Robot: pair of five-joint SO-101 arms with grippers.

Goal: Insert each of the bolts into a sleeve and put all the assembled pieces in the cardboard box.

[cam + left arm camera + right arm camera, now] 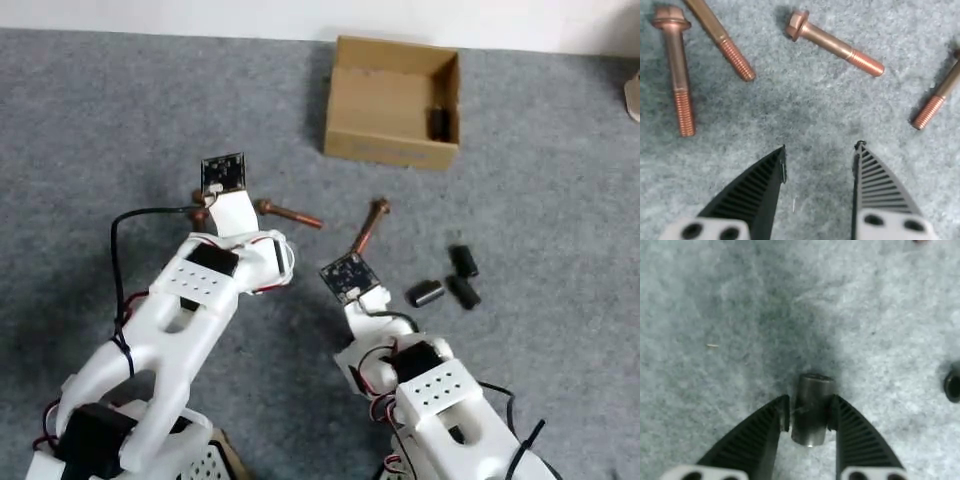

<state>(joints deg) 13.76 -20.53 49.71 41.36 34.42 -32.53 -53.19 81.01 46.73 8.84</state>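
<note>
Presently, the left claw (821, 149) stands open over the grey carpet (100, 110), its two fingers well apart with bare carpet between them. Four copper bolts lie just beyond its tips, all apart from the claw. A first bolt (677, 70) and a second bolt (722, 42) lie close beside each other at the left of the group. A third bolt (835, 44) lies to their right. A fourth bolt (935, 100) lies farther right, on the far side of the right arm's wrist.

The right claw (809, 400) is still part open around a dark sleeve (811, 410), one finger to each side of it. Whether the sleeve rests on the carpet or is lifted off it cannot be determined.

From the high view, the left arm sits at the left with its wrist over the bolt group, and the right arm sits near, right of centre. Three more sleeves lie on the carpet to the right of the right arm's wrist: a near-left sleeve (425, 293), a far sleeve (462, 260) and a near-right sleeve (463, 291), the last two just beside each other.

The cardboard box (390, 150) stands open at the far side, right of centre, well apart from both arms. A dark piece (438, 122) stands inside it against the right wall; whether it carries a bolt cannot be told.
</note>
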